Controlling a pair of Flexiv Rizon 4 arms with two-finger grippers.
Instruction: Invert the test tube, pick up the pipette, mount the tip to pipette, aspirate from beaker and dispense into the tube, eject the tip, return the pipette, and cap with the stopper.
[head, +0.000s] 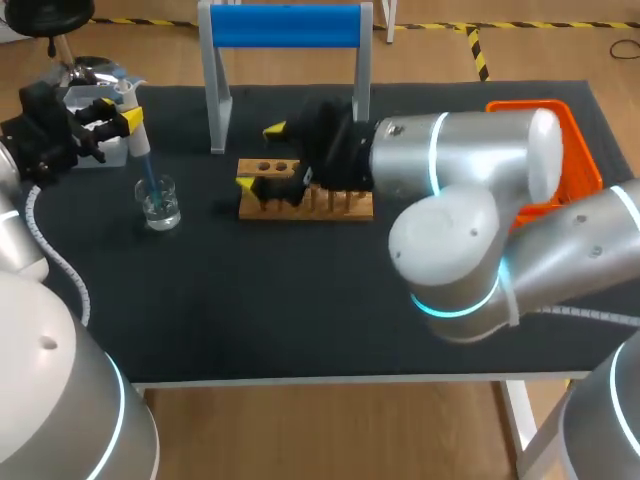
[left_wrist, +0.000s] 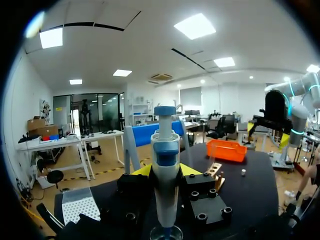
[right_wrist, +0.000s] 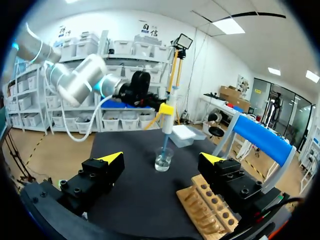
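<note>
Pipette (head: 139, 142) upright in left claw (head: 119, 114), tip (head: 149, 183) inside beaker (head: 163, 212).

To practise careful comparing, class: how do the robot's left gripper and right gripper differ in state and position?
The left gripper is shut on the pipette; the right gripper is open and holds nothing. The left gripper is above the beaker, with the pipette's tip down in it; the right gripper is at the wooden rack. Both have yellow fingertips.
</note>
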